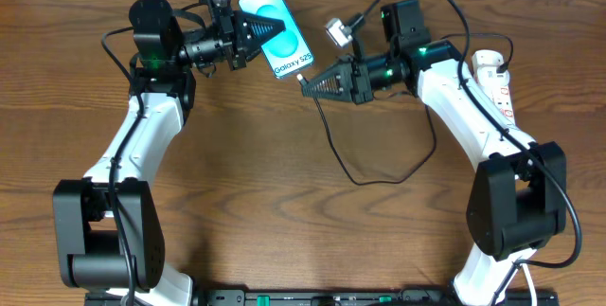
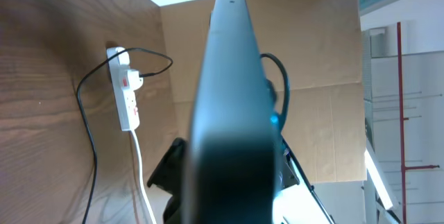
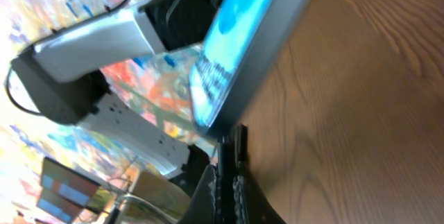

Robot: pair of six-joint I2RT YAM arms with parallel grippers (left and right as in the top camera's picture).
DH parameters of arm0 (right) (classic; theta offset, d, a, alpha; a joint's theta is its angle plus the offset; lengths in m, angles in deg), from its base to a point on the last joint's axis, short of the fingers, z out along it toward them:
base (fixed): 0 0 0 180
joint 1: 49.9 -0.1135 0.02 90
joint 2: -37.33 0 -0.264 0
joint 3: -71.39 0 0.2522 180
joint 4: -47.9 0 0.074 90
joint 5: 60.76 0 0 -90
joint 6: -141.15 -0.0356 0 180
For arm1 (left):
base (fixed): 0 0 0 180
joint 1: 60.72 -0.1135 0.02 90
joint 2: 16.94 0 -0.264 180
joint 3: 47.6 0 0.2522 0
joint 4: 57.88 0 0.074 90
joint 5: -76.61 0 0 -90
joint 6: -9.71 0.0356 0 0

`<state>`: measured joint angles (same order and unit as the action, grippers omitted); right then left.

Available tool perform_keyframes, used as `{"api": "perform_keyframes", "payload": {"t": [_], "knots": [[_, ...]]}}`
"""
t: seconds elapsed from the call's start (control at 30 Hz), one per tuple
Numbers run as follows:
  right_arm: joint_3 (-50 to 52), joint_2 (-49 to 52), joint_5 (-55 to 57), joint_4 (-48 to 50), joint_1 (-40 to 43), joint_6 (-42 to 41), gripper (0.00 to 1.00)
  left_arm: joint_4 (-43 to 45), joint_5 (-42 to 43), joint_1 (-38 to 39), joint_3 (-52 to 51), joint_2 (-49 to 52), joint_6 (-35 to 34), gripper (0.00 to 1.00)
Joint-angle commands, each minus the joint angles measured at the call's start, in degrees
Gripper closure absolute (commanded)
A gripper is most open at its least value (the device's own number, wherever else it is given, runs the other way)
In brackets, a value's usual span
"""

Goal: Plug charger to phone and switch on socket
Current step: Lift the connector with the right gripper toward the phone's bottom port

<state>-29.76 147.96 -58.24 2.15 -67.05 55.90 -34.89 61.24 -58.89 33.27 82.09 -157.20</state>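
The jaws of the left gripper (image 1: 268,31) are clamped on the phone (image 1: 289,50), one finger on the screen and one on the back. The jaws of the right gripper (image 1: 312,83) are pressed together on the small plug end of the charger (image 1: 356,181).

From above we see the phone at the far side of the table (image 1: 284,230), a little left of the middle. Its cyan screen faces up, and the white strip with "Galaxy S25" is at its right, nearer end. The left wrist view shows it raised off the wood in the grip, and we look along its dark edge (image 2: 229,92).

The right gripper points to the left, toward this lower end of the phone. In the right wrist view the black plug tip (image 3: 239,144) stands just under the phone's bottom edge (image 3: 253,37), very close to it. We cannot tell if the tip is already in the port or only touches the edge.

From the plug, the thin black cable runs toward the near side, makes a wide loop on the wood in the middle of the table, and goes back up to the right arm.

The socket (image 1: 496,81) lies at the far right, well apart from the phone and just beside the right arm. In the left wrist view a white plug with a black cable sits in the socket (image 2: 126,92), beside the red marks. We cannot tell the position of the switches.
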Motion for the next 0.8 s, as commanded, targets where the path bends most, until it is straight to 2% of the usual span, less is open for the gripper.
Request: {"api": "perform_keyframes", "payload": {"t": [0.0,0.27,0.4,0.6,0.77], "knots": [[-0.8,-0.7,-2.0,6.5,0.5,-15.7,0.99,1.0,-0.3,-0.1,0.4,0.0,-0.5,0.93],[-0.8,-0.7,-1.9,8.9,-0.3,-17.2,0.99,5.6,-1.6,-0.1,0.4,0.0,0.5,0.93],[-0.8,-0.7,-1.6,8.9,-0.2,-17.2,0.99,5.6,-4.1,-0.2,0.4,0.0,2.1,0.93],[-0.8,-0.7,3.1,8.9,-0.2,-17.2,0.99,4.2,-5.9,-0.4,0.4,0.2,9.2,0.93],[-0.8,-0.7,5.5,10.3,-0.2,-19.2,0.99,1.0,-5.2,-2.1,0.4,1.8,10.6,0.93]]}}
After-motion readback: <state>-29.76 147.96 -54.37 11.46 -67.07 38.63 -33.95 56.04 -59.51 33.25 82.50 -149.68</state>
